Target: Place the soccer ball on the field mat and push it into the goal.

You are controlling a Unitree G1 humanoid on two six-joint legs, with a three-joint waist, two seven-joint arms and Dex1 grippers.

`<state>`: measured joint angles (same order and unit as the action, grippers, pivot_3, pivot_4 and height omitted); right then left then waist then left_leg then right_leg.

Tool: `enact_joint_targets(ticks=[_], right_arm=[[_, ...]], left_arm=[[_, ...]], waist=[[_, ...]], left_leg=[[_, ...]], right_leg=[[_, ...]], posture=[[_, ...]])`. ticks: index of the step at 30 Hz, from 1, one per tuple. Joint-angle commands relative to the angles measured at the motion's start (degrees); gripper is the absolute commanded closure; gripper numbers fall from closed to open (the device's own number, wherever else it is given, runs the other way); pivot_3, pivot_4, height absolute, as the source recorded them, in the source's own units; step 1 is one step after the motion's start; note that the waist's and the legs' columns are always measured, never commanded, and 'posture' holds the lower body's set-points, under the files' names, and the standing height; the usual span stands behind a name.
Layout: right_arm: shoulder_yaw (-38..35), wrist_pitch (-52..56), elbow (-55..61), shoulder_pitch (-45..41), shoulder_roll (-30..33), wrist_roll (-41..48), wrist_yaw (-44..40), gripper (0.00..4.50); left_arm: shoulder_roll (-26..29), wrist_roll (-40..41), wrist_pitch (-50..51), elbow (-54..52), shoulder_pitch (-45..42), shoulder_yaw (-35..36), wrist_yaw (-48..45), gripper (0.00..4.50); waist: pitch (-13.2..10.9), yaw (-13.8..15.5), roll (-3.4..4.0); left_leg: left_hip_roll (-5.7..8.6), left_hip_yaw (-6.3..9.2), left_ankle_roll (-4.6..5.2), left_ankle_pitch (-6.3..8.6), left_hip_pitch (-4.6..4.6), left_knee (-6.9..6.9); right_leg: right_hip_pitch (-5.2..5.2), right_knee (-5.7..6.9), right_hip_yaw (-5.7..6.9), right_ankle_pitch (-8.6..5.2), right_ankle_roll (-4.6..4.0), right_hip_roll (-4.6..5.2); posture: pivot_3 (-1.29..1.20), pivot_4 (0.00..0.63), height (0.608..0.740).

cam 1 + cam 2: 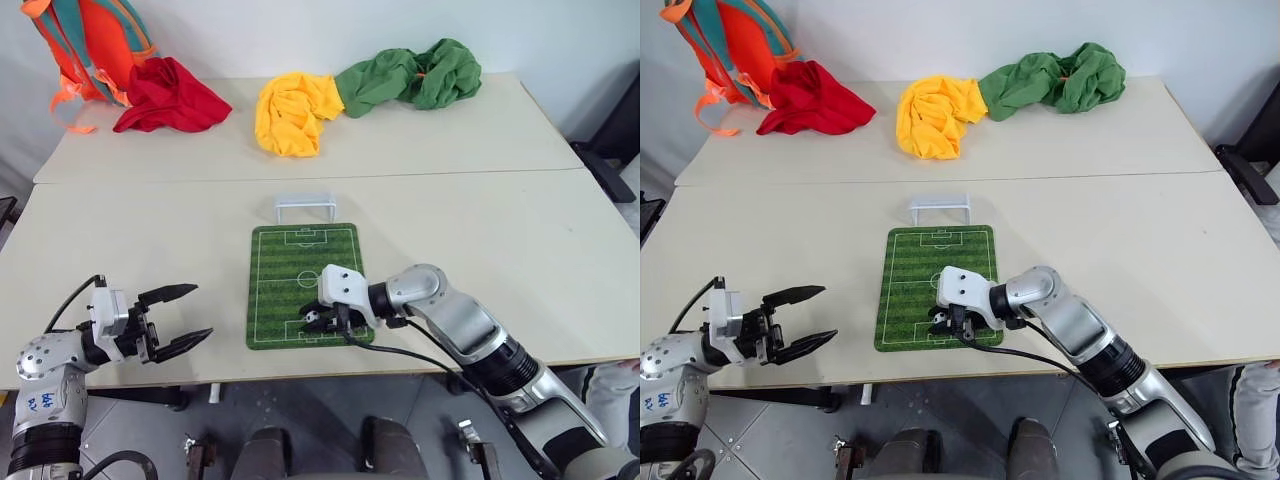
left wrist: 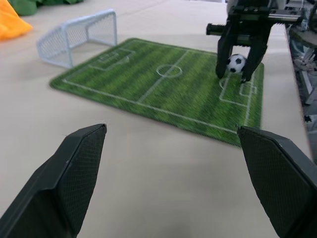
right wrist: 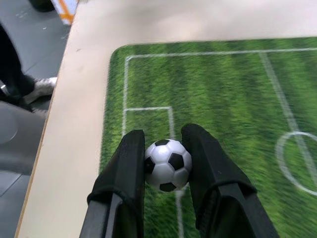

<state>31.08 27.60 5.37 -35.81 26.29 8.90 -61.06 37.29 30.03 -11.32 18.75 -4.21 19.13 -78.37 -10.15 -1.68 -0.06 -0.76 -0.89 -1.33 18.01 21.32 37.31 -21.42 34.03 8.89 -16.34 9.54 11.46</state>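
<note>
1. Right wrist view: soccer ball (image 3: 167, 164) pinched between right gripper (image 3: 166, 163) fingers, above field mat (image 3: 237, 94) near end.
2. Left gripper (image 1: 178, 318) spread wide, beside mat.
3. Goal (image 1: 305, 207) at mat's far end.

Two pale beige tables (image 1: 480, 230) stand pushed together, their seam running across the frame just above the middle. On the nearer table, at centre, lies the field mat (image 1: 300, 262), flat, its long side running away from the camera. The goal (image 1: 304, 208) stands on the tabletop just beyond the mat's far short edge, at centre frame. On the farther table, across the top of the frame: an orange and teal backpack (image 1: 90, 40) at upper left, a red cloth (image 1: 170, 95) touching it, a yellow cloth (image 1: 295, 112) at upper centre, and a green cloth (image 1: 415, 75) against the yellow one
</note>
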Motion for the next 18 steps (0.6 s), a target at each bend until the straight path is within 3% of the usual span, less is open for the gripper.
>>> enact_joint_targets(ticks=[1,18], right_arm=[[0.6,-1.8,-1.0,-1.7,-1.6,-0.9,-1.3,3.65],[0.7,-1.6,-4.4,-1.8,-4.0,-1.9,-4.4,3.65]], left_arm=[[0.6,1.4,-0.7,-1.8,1.2,1.6,-0.6,0.0],[0.1,4.0,-2.9,1.0,2.6,6.8,-1.1,0.0]], waist=[[0.0,0.0,0.0],[0.0,0.0,0.0]], left_leg=[[-0.01,0.0,0.0,0.0,0.0,0.01],[-0.07,-0.04,-0.03,0.02,0.0,0.02]], right_leg=[[0.0,0.0,0.0,0.0,0.0,-0.01],[-0.04,0.02,-0.02,0.02,-0.05,-0.07]], posture=[[0.0,0.15,0.74],[0.0,0.15,0.74]])
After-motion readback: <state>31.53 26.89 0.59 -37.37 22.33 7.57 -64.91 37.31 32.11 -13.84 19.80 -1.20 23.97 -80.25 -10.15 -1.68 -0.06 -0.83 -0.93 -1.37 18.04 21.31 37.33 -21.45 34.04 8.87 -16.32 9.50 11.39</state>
